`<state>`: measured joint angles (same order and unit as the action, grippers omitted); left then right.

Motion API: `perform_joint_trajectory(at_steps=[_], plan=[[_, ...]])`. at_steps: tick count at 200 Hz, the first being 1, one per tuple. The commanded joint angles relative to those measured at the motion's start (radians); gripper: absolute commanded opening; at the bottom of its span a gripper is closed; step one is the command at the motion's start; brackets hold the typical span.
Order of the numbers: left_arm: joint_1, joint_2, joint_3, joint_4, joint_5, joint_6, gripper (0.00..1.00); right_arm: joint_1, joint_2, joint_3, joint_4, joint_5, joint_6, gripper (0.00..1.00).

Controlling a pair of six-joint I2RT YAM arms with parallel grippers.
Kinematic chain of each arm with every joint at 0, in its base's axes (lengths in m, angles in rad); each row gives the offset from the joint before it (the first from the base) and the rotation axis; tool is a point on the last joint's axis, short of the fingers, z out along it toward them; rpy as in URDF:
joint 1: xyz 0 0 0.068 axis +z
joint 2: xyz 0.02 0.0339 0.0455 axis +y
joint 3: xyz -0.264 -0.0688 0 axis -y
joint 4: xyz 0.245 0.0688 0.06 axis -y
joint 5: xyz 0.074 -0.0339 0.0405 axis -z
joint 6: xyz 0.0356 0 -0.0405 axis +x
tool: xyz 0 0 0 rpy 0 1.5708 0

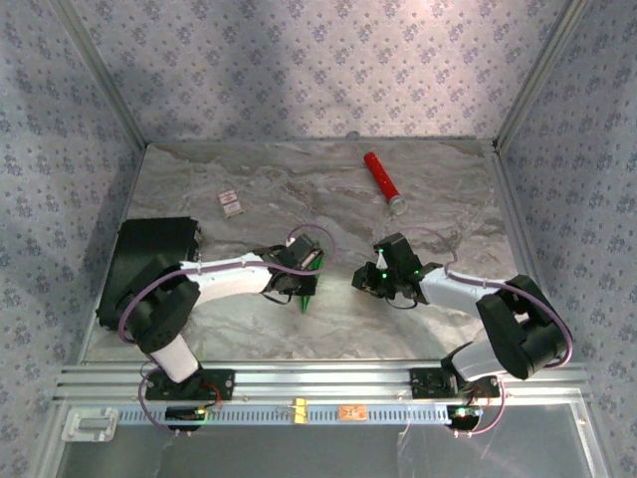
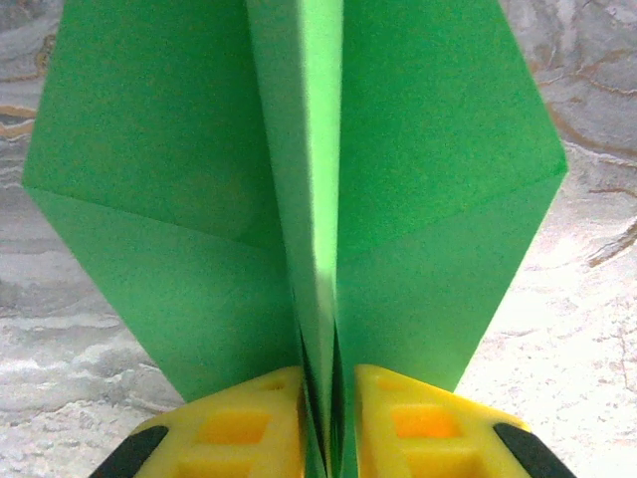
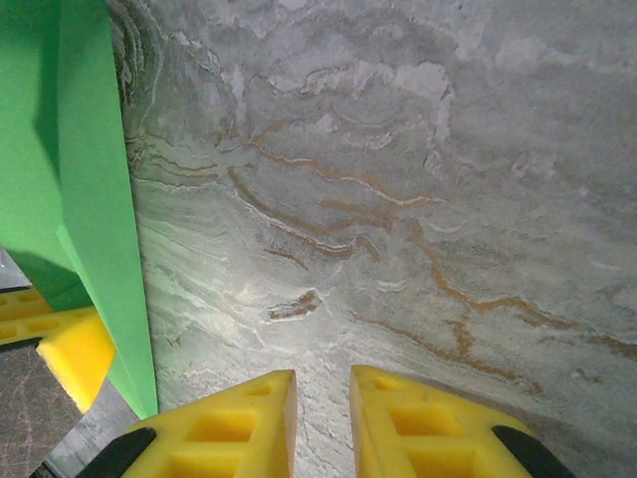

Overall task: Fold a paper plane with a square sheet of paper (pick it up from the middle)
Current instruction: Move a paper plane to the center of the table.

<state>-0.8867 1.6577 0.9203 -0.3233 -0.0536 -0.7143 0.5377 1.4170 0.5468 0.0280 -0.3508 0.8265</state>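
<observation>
L pincer (image 2: 326,403) tight on green paper plane (image 2: 428,199) centre crease; R pincer (image 3: 323,413) barely ajar, empty; card (image 1: 230,203) print illegible.

No text, brand, number or sign can be read anywhere. A small white card (image 1: 230,203) lying on the table (image 1: 249,334) is printed with reddish marks, but they are too small to be made out. An orange tag (image 1: 351,411) and a yellow tag (image 1: 298,408) are fixed to the metal rail (image 1: 318,383) at the near edge; whatever is written on them is blurred. The paper plane (image 2: 428,199) is seen as plain green.
</observation>
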Motion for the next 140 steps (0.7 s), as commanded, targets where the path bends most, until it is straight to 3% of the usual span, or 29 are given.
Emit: perform_joint_trajectory(at_steps=[1,140], plan=[[-0.01,0.02,0.029,-0.041,-0.012,0.021,0.19,0.005,-0.011,0.015,-0.028,0.022,0.001,0.22],[-0.035,0.087,0.086,-0.114,-0.061,0.027,0.19,-0.001,-0.011,0.018,-0.025,0.015,-0.003,0.22]])
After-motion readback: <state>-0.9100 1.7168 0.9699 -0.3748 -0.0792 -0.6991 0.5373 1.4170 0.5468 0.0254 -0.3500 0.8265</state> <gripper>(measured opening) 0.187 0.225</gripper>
